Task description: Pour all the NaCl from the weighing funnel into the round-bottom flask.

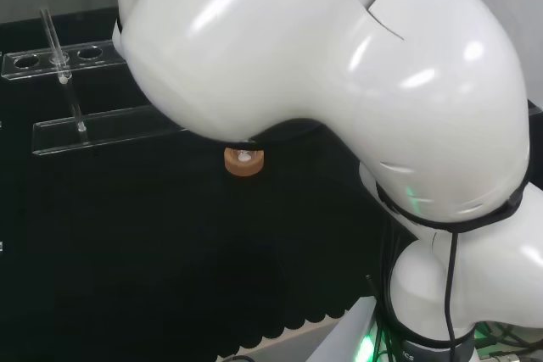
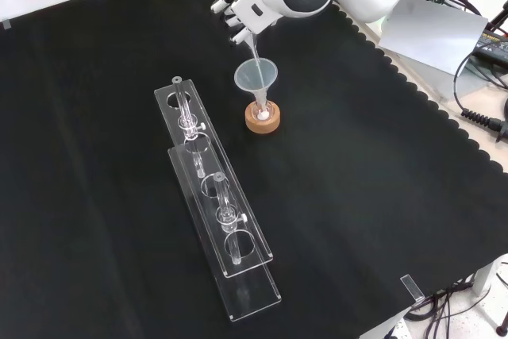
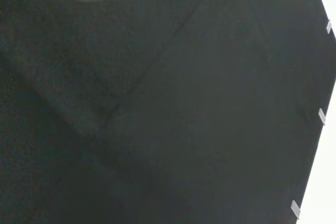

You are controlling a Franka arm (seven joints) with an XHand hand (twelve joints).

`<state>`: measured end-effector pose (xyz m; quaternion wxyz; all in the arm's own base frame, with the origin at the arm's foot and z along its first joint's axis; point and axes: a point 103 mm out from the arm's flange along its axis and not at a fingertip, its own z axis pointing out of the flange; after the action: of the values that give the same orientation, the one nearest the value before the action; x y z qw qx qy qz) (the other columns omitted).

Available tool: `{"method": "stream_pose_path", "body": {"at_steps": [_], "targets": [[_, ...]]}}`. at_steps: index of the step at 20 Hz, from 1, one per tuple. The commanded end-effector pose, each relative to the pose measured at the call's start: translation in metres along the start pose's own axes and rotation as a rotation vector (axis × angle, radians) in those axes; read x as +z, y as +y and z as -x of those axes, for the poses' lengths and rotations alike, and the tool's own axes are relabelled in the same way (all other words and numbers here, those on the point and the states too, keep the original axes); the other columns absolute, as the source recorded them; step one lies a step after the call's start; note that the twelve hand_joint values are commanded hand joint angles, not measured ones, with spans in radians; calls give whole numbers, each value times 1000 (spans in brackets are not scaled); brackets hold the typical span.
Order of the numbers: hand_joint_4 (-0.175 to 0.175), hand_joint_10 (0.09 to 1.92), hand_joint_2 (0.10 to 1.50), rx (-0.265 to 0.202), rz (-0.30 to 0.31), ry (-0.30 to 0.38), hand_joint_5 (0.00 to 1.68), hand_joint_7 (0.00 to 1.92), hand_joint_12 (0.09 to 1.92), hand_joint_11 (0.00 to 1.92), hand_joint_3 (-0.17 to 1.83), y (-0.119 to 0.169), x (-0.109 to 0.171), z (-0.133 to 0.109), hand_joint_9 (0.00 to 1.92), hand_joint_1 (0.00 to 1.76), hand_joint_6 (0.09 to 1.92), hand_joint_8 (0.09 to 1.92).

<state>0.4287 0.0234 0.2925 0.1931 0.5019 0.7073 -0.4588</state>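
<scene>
Clear acrylic tube racks (image 2: 218,220) lie nearest; beyond, the hand (image 2: 238,7) pinches a slim clear weighing funnel (image 2: 252,47), tilted over a wider funnel (image 2: 255,77) in the cork-ringed flask (image 2: 262,115).

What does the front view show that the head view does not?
Front view alone: the black and white hand tilting a clear weighing funnel over a clear conical funnel. Head view alone: the arm's underside above the stand. Both: the round cork ring stand, the clear plastic racks and the black cloth.
</scene>
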Motion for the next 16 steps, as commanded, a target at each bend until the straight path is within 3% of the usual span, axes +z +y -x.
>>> {"method": "stream_pose_path", "body": {"at_steps": [1, 16], "targets": [[175, 141, 1033, 4, 1, -28, 1054, 1165, 957, 938, 97, -2, -1, -1, 1321, 1043, 911, 434], [175, 135, 1030, 15, 6, -87, 1054, 1165, 955, 938, 104, -4, -15, -4, 1323, 1043, 912, 433]]}}
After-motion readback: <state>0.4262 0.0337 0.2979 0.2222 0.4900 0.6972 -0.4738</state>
